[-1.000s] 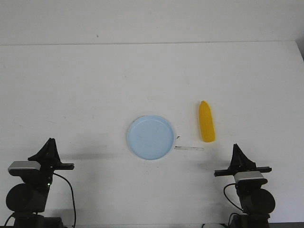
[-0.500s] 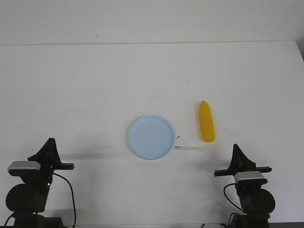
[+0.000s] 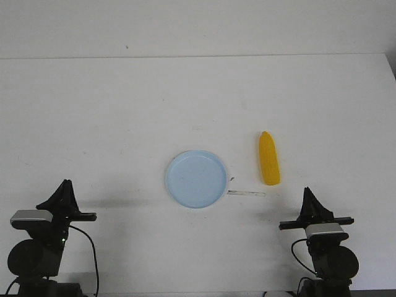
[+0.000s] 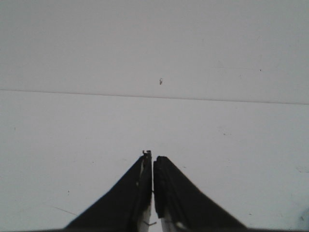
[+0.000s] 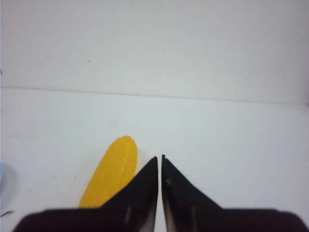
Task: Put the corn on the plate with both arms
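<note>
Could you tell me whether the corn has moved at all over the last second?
No. The corn lies in the same spot right of the plate, apart from it.

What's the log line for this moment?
corn: on table, right of plate, apart | plate: bare | left pincer: shut, holds nothing | right pincer: shut, near corn, not touching | step: not begun

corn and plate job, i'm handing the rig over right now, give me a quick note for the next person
Left gripper: shut, empty, parked at the near left of the table.
Right gripper: shut, empty, parked near right, with the corn just ahead of it.
Corn: lying on the table right of the plate, not touching it.
Plate: mid-table, nothing on it.
Done: nothing yet.
Left: grasp the corn and set it on the plate.
</note>
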`<action>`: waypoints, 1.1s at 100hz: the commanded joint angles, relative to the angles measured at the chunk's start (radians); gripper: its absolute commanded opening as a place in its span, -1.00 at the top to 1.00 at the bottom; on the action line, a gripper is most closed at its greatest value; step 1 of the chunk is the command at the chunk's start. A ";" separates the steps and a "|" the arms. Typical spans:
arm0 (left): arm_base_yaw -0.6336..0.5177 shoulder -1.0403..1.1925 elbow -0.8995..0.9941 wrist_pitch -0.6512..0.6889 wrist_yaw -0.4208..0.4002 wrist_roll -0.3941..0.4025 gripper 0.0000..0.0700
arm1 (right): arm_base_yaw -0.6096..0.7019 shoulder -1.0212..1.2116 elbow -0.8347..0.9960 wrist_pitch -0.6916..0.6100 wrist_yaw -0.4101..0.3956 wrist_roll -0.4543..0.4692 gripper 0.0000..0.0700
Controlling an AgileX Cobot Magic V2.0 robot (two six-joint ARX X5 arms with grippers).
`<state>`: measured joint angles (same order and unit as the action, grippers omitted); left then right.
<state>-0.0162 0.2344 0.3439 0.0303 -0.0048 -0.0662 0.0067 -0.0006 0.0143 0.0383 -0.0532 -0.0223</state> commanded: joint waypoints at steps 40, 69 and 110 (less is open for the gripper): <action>0.000 -0.001 0.008 0.016 -0.004 -0.002 0.99 | 0.002 0.003 0.019 0.035 0.002 0.082 0.98; 0.000 -0.001 0.008 0.016 -0.003 -0.002 1.00 | 0.002 0.084 0.174 -0.058 0.029 0.076 0.98; 0.000 -0.001 0.008 0.016 -0.003 -0.002 0.99 | 0.002 0.392 0.338 -0.015 0.031 0.066 0.98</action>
<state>-0.0162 0.2344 0.3439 0.0307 -0.0048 -0.0662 0.0067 0.3466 0.3252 0.0002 -0.0246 0.0422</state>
